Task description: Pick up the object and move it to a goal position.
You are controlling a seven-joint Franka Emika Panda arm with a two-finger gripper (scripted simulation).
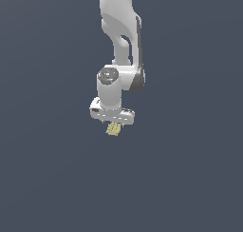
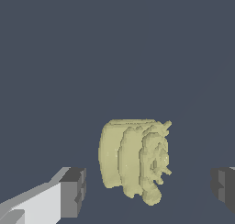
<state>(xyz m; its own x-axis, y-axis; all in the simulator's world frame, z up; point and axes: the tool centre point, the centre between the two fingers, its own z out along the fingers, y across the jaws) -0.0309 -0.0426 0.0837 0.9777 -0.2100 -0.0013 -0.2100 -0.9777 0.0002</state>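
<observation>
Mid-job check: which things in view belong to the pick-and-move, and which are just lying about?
Job:
- pale yellow object, sitting between the fingers, untouched
- gripper, open

Lying about:
- nothing else visible in either view

Small pale yellow-tan ridged blocky object between the white gripper's dark fingertips, gaps either side, bare dark grey surface all around
</observation>
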